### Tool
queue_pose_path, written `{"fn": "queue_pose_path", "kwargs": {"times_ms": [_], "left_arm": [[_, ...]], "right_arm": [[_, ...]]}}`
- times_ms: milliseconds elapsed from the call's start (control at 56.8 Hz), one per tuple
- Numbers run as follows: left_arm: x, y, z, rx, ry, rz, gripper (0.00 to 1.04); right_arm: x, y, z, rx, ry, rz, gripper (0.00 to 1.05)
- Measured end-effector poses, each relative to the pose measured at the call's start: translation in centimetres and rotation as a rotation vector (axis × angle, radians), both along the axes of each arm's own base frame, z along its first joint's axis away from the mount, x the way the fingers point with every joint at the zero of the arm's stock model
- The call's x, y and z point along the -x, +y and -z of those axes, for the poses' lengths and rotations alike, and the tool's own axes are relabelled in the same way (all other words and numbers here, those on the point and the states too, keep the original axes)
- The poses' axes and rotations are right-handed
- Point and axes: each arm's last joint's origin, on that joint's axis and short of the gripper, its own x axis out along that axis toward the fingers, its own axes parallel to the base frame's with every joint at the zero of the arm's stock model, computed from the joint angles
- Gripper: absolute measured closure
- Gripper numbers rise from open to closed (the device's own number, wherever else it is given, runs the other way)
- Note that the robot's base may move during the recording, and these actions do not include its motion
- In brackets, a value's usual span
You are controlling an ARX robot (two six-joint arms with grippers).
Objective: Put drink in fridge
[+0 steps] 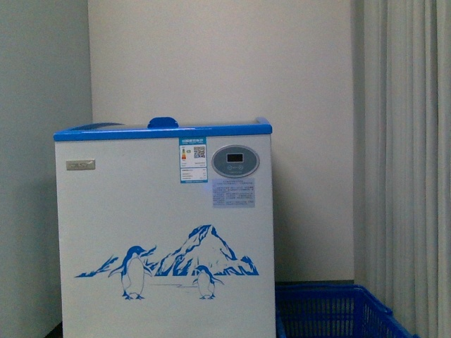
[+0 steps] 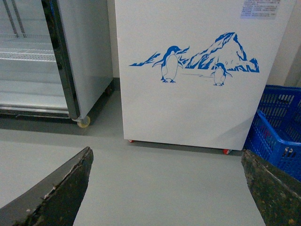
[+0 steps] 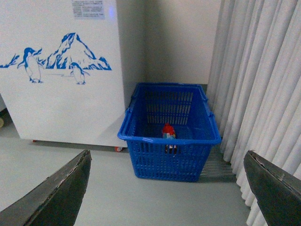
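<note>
Right, drink sat low inside the crate, near its front wall, and the crate stood on the floor just beside the fridge, btwn it and the curtain. Only the red cap and a bit of label showed over the rim. The rest was a blur behind the mesh, so whether it stood dead upright or leaned, couldn't tell.

Judging by size it was prob. light, a small plastic bottle: firm enough but squeezable, smooth-sided, w/ a label that might give some bite. Best hold looked like the body just below the cap, coming in from above, since the crate walls blocked any side approach.

Right gripper hung well apart from the crate, jaws spread wide, nothing btwn them. Left gripper was the same, wide and empty, facing the fridge's penguin side w/ a cabinet next to it.

Hard to read: the front cam caught the fridge's blue top rim edge-on, so lids open or shut, no telling. Neither arm showed there, only a corner of the crate, and no drink.
</note>
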Motion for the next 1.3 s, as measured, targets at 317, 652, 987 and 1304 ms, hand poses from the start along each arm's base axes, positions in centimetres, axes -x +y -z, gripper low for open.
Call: {"fn": "queue_pose_path", "kwargs": {"times_ms": [317,652,987,1304], "left_arm": [[0.0,0.0,0.0,0.0,0.0,0.0,0.08],[0.0,0.0,0.0,0.0,0.0,0.0,0.08],[0.0,0.0,0.0,0.0,0.0,0.0,0.08],[0.0,0.0,0.0,0.0,0.0,0.0,0.08]], "right_arm": [[0.0,0.0,0.0,0.0,0.0,0.0,0.07],[0.0,0.0,0.0,0.0,0.0,0.0,0.07],[0.0,0.0,0.0,0.0,0.0,0.0,0.07],[0.0,0.0,0.0,0.0,0.0,0.0,0.07]]}}
